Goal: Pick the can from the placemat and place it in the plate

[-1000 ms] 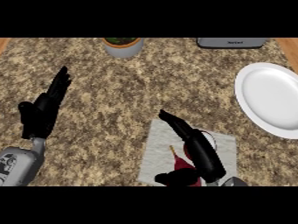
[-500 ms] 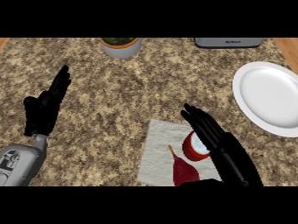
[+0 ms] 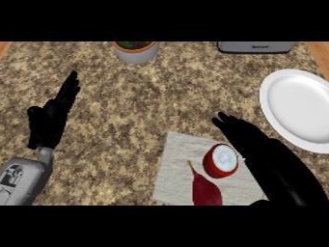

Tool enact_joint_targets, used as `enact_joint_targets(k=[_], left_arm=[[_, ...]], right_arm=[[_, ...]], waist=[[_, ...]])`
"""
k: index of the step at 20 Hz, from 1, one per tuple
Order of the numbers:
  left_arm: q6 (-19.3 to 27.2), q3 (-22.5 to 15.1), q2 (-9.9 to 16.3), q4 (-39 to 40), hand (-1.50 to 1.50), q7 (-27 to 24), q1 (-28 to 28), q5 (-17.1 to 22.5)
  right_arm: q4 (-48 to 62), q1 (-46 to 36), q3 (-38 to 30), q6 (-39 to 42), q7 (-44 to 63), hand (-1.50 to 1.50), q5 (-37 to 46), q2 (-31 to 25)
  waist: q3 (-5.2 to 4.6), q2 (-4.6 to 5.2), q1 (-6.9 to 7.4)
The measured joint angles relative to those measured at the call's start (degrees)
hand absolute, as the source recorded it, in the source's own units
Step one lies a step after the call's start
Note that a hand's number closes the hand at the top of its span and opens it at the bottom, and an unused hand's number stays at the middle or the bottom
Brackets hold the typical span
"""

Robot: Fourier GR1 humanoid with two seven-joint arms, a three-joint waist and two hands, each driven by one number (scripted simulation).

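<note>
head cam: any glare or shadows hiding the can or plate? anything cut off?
Head view: lighting is even, no glare on the can or white plate; the plate's inner rim shows soft shading only. The right hand is solid black beside the can, so its detail is lost. The plate's right edge is cropped by the frame.

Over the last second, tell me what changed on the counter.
The right hand swung from over the placemat to its right side, uncovering the red can; it now lies open beside the can, nothing grasped. The can, the plate and the left hand, open at the left, stayed put.
</note>
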Motion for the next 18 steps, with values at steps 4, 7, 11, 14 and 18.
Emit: enact_joint_targets(k=[4, 7, 11, 14, 18], left_arm=[[-0.3, 0.4, -1.1, 1.0, 0.00, -0.2, -0.2, -1.4], [-1.1, 1.4, -1.9, 1.6, 0.00, -1.2, 0.5, -2.2], [-2.2, 2.5, -3.0, 1.2, 0.00, -1.5, 1.3, -3.5], [-2.9, 3.3, -3.4, 1.2, 0.00, -0.5, 0.2, -3.8], [-3.8, 4.3, -4.2, 1.6, 0.00, 0.1, -0.7, -4.7]], right_arm=[[1.1, -3.0, -2.8, 7.0, 5.3, -1.50, -4.1, 1.2], [2.9, -1.8, -3.5, 9.0, 4.7, -1.50, -3.5, 2.5], [6.0, -3.1, -3.6, 12.0, 5.4, -1.50, -2.1, 6.5], [9.3, -2.8, -2.1, 12.9, 4.8, -1.50, 0.5, 8.0], [12.6, -1.7, -1.3, 14.3, 2.9, -1.50, 3.5, 9.2]], waist=[[0.06, 0.09, 0.12], [0.10, 0.13, 0.12], [0.11, 0.13, 0.21], [0.12, 0.15, 0.23], [0.13, 0.15, 0.16]])
